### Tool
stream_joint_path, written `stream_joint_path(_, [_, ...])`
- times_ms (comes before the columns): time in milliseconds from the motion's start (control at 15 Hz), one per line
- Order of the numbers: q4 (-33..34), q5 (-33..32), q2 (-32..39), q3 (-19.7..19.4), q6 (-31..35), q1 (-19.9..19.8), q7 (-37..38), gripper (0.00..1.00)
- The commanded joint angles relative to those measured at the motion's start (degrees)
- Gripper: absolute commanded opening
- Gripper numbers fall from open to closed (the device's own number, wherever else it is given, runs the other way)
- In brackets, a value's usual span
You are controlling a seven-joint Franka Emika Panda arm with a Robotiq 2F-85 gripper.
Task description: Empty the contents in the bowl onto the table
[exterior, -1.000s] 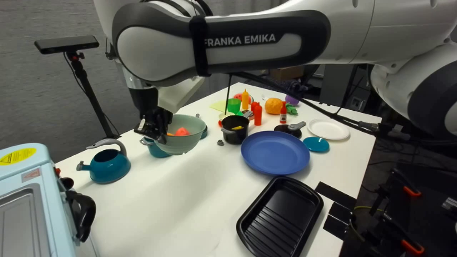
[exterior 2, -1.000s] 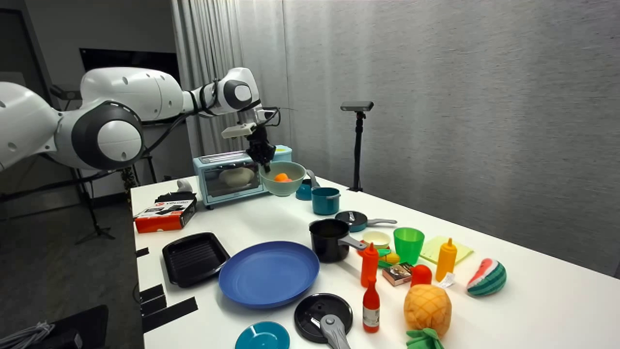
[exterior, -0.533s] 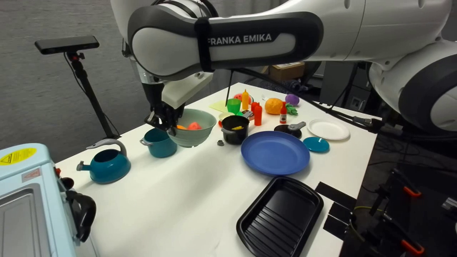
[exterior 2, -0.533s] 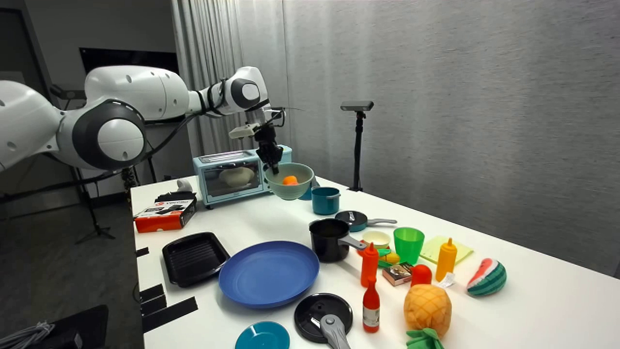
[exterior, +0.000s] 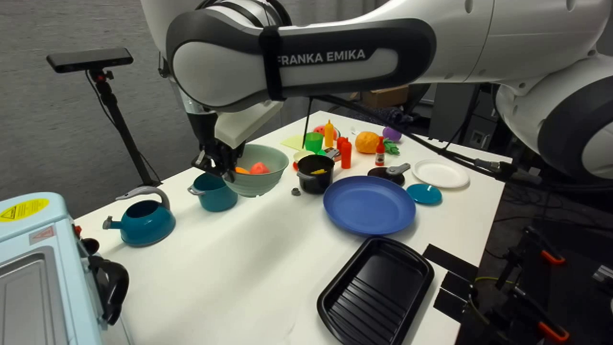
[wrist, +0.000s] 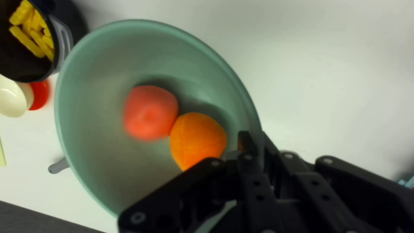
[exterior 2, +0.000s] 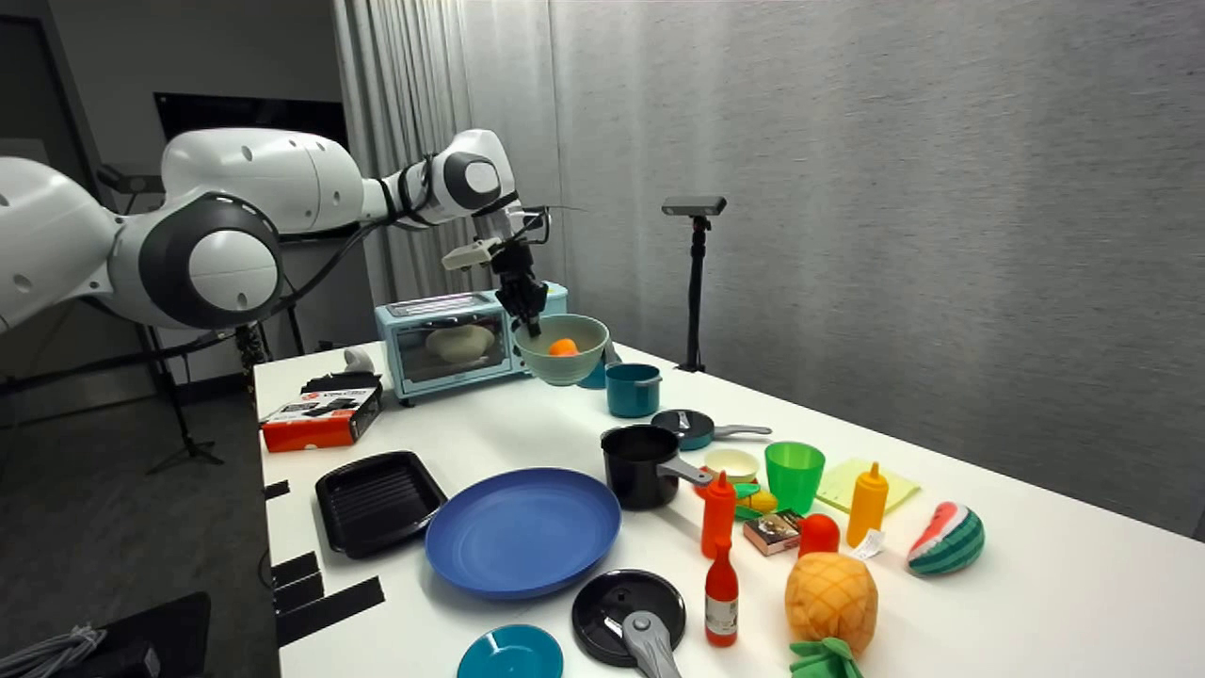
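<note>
Pale mint-green round bowl [exterior: 262,184] hanging in midair, black tool [wrist: 257,144] pinching its rim
Rounded red toy [wrist: 150,113] and orange toy [wrist: 196,139] inside; round teal pot [exterior: 216,195], black pot [exterior: 314,183], blue plate [exterior: 368,205] kinda crowd the smooth white tabletop [exterior: 239,261].

We are taking this for a robotics lab: in an exterior view, a robot arm [exterior 2: 311,184] is jutting out at ten o'clock and a pole-mounted camera [exterior 2: 695,205] is standing at one.

Pleated grey curtain [exterior 2: 400,169], black screen [exterior 2: 249,115] on dim grey wall [exterior 2: 108,56], dark floor [exterior 2: 104,518]
</note>
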Motion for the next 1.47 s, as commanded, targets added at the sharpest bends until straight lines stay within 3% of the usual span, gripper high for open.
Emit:
stream_joint_path(0, [-0.3,0.0,-0.2,-0.1,0.1,0.0,0.0,0.08])
stream_joint_path(333, [0.6,0.3,-0.1,-0.1,-2.0,-0.6,0.1,0.02])
stream_joint_path(667, [-0.5,2.2,-5.3,0.5,-8.7,-4.7,1.1,0.02])
stream_joint_path(1067, [-0.6,13.3,-8.3,7.2,-8.9,-16.1,-4.7,0.02])
stream_joint_path(1400, [-0.1,21.3,-7.2,10.6,-15.4,-25.5,-6.1,0.02])
